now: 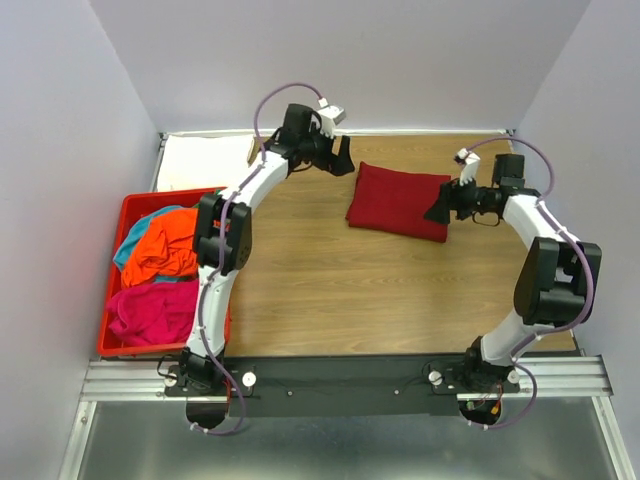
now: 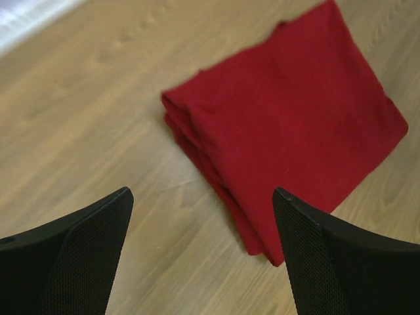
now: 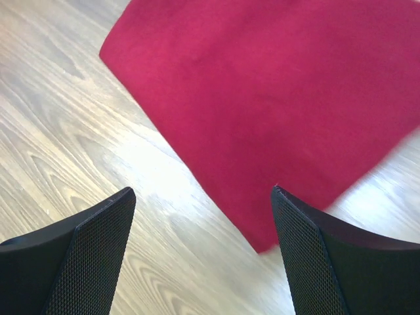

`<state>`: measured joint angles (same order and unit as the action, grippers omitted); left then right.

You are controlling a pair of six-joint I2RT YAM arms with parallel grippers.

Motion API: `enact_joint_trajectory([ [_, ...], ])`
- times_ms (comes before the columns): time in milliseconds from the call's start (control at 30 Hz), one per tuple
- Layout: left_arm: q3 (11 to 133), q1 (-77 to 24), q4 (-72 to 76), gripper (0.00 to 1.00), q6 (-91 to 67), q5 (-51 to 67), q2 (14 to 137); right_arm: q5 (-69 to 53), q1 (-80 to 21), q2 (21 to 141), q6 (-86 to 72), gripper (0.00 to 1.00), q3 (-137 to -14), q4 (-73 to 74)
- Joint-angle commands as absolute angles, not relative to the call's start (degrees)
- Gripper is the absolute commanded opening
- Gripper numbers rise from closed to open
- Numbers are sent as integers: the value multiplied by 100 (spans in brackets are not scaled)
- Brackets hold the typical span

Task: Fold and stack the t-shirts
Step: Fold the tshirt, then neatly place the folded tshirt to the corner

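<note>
The dark red t-shirt (image 1: pixel 400 202) lies folded on the table (image 1: pixel 300 285). Our left gripper (image 1: pixel 338 160) and right gripper (image 1: pixel 441 205) hang beside it, jaws apart, empty. Next, we think, we grasp the dark red t-shirt again to move it.

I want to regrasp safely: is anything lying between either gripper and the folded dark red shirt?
Nothing visible. The left gripper hangs by the far-left corner of the dark red shirt, the right gripper by its right edge; only bare table shows between.
</note>
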<state>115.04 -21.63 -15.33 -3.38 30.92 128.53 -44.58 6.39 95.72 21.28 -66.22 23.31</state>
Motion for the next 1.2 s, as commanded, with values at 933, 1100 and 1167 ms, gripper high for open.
enact_joint_trajectory([
  [933, 13641, -2663, -2346, 75, -2162, 2777, 15372, -5888, 1450, 9009, 2268, 89, -6442, 2584],
  [1100, 13658, -2839, -2461, 66, -2215, 2786, 15425, -5924, 1512, 8965, 2268, 89, -6451, 2593],
  [1167, 13658, -2883, -2566, 63, -2241, 2673, 15451, -5968, 1556, 8947, 2268, 89, -6451, 2593],
])
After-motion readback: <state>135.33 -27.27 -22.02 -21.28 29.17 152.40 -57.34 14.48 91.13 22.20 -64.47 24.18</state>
